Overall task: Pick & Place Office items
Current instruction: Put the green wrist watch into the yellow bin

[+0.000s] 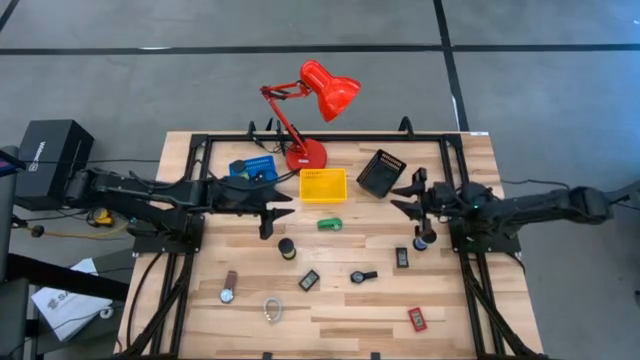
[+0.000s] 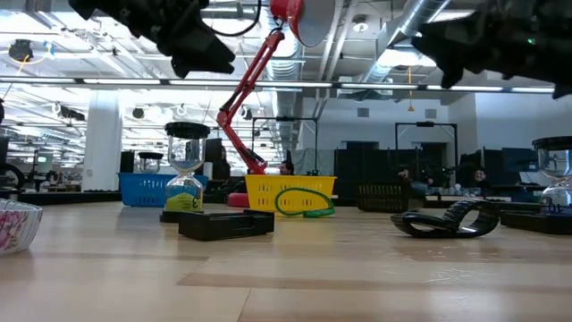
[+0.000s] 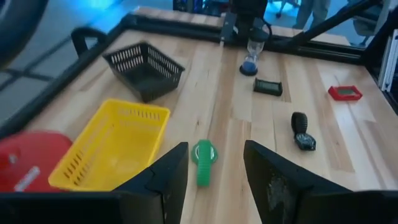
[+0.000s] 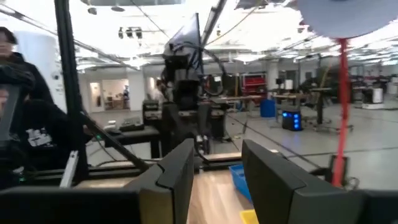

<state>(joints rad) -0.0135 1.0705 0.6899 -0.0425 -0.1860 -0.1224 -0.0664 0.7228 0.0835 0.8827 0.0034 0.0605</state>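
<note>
Several small office items sit on the wooden table: a green stubby piece (image 1: 330,223) (image 3: 203,160), a black-topped hourglass (image 1: 287,248), small black gadgets (image 1: 309,280) (image 1: 402,257) (image 3: 268,86), a black watch-like item (image 1: 363,276) (image 3: 303,131), a wristwatch (image 1: 230,287), a clear ring (image 1: 272,310) and a red rectangle (image 1: 417,319) (image 3: 345,93). My left gripper (image 1: 272,216) (image 3: 214,180) hovers open above the table, left of the green piece, which shows between its fingers farther ahead. My right gripper (image 1: 407,196) (image 4: 214,177) is open, raised near the black tray, pointing level toward the left.
At the far side stand a blue tray (image 1: 252,168), a yellow tray (image 1: 323,185) (image 3: 112,146), a black tray (image 1: 381,172) (image 3: 144,62) and a red desk lamp (image 1: 310,115). An hourglass (image 1: 424,240) (image 3: 252,56) stands near the right arm. A person shows in the room beyond (image 4: 25,124).
</note>
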